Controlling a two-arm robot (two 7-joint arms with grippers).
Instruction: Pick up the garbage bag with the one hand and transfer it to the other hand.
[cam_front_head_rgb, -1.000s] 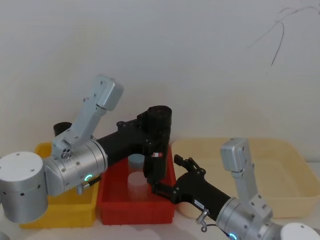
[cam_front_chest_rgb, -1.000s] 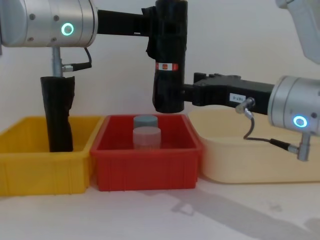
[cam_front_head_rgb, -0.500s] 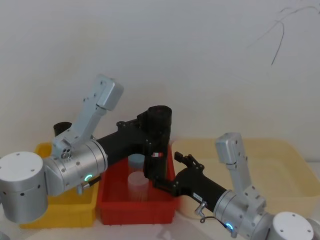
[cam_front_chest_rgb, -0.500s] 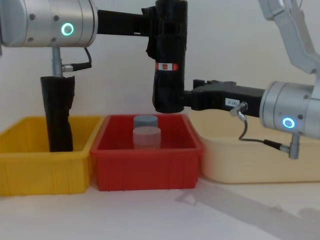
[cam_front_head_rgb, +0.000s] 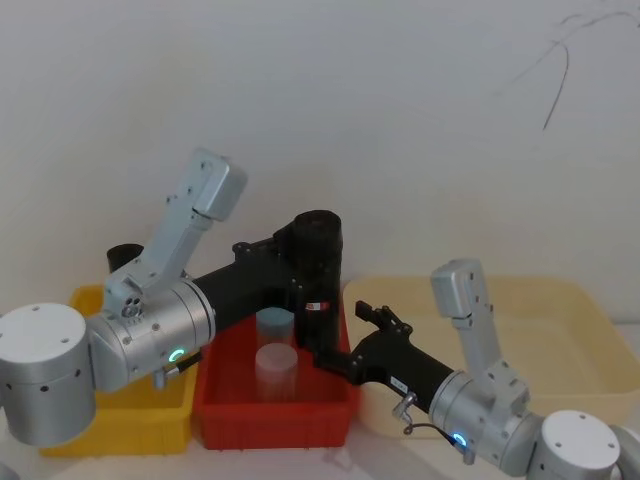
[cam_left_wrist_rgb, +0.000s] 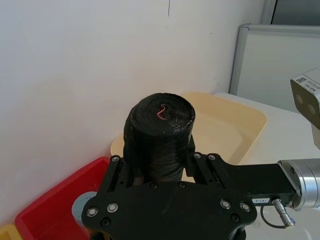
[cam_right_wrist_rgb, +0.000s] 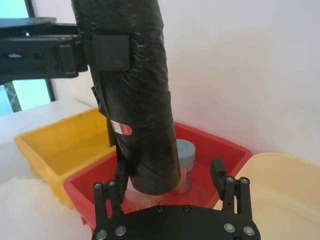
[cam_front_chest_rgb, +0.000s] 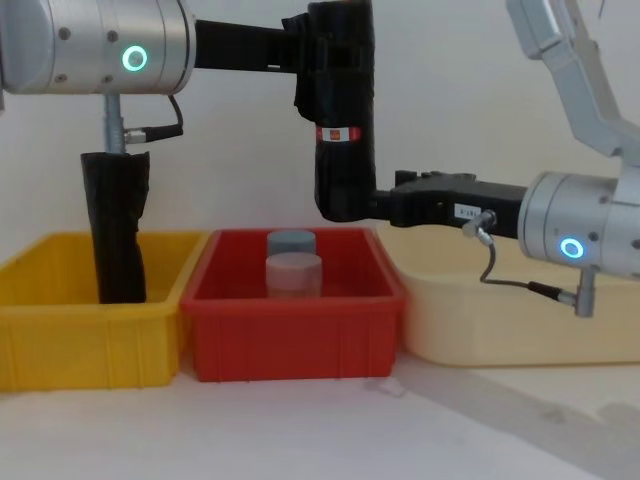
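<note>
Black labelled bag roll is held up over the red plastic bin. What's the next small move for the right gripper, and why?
Probably shut the right gripper on the black garbage bag roll with the red-and-white label: its open fingers straddle the roll's lower end, while the left gripper clamps the top.

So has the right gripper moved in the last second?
Yes. In the chest view, the right gripper has come lower, nearer the cream tub, and left toward the garbage bag.

The left pincer (cam_front_chest_rgb: 318, 50) grips the garbage bag (cam_front_chest_rgb: 343, 170) near its top, upright above the red bin (cam_front_chest_rgb: 295, 310); the right pincer (cam_front_chest_rgb: 385, 205) sits at its lower end.
</note>
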